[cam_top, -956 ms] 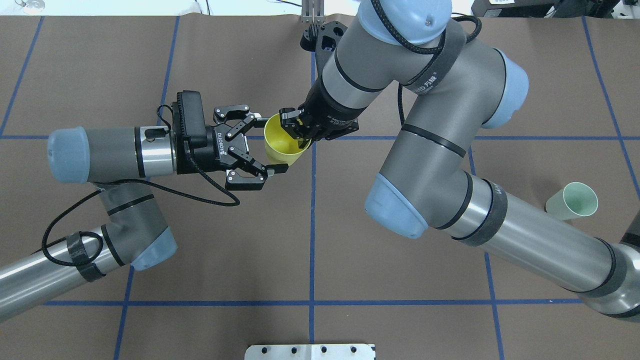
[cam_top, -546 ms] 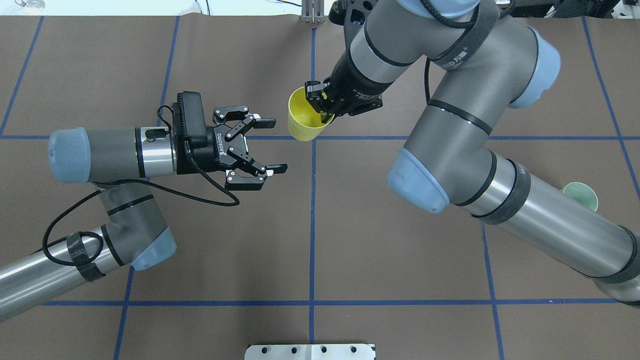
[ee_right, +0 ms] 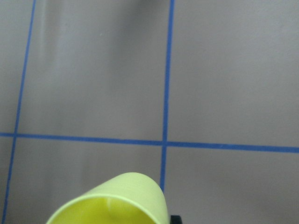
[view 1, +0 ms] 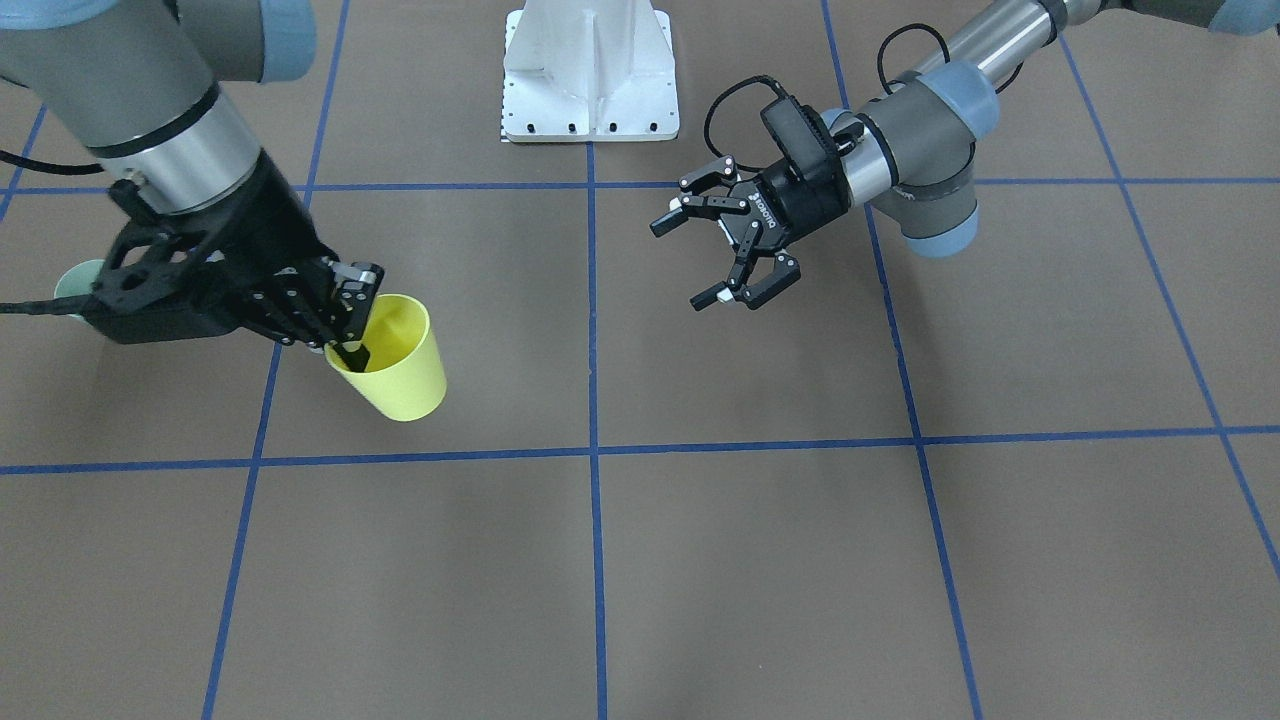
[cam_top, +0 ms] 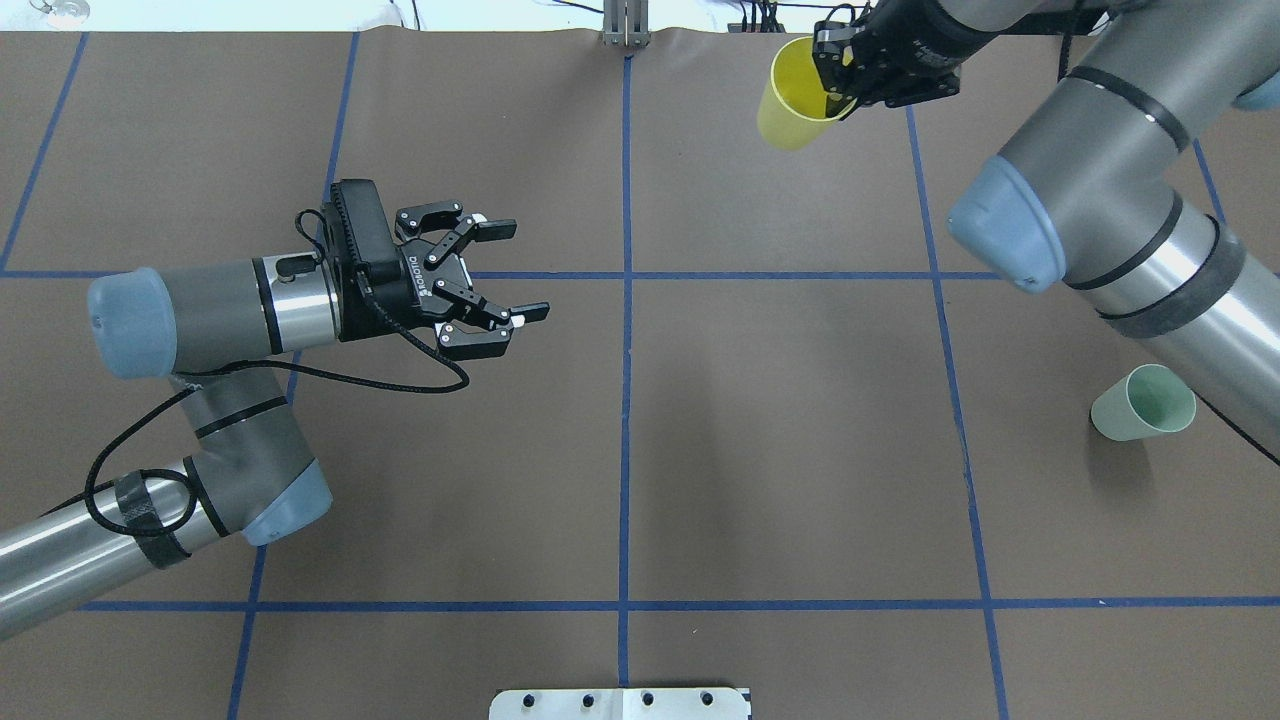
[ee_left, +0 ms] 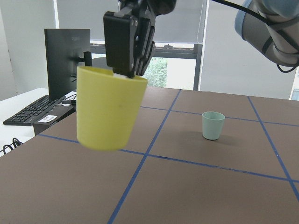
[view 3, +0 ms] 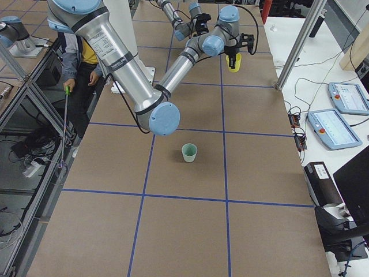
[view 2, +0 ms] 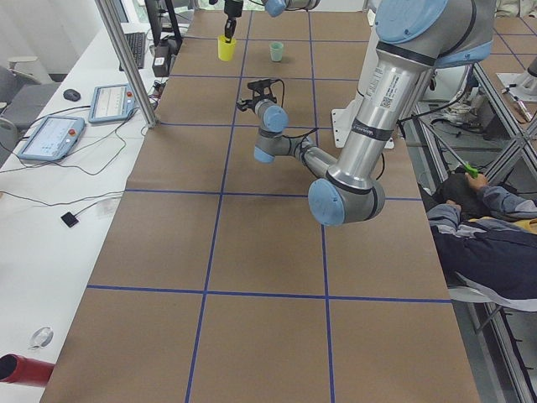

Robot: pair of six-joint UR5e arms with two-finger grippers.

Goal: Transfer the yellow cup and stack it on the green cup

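The right gripper has the yellow cup pinched by its rim, one finger inside and one outside. The cup hangs clear of the table, slightly tilted with its mouth up, close to the far edge and a little right of the middle line. The green cup stands upright on its own, well apart toward the right edge and about midway between the near and far edges. The left gripper hovers over the left half, fingers spread wide, holding nothing.
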